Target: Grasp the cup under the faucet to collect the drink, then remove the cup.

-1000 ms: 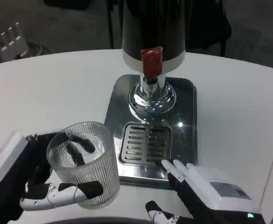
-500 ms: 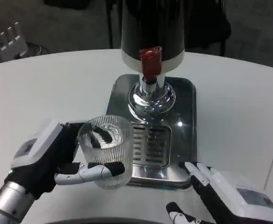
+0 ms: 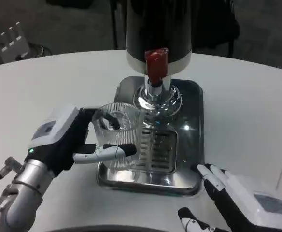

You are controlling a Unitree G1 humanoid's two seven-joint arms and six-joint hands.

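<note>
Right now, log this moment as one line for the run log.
left hand: holds cup | cup: over drip tray's left edge, short of faucet | right hand: open, waiting

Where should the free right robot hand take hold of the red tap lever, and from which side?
Take the red tap lever by its front face and sides, coming from the front right. It juts forward from the dispenser, and the left robot hand with the cup fills the left side. The right robot hand hovers at the tray's right corner.
</note>
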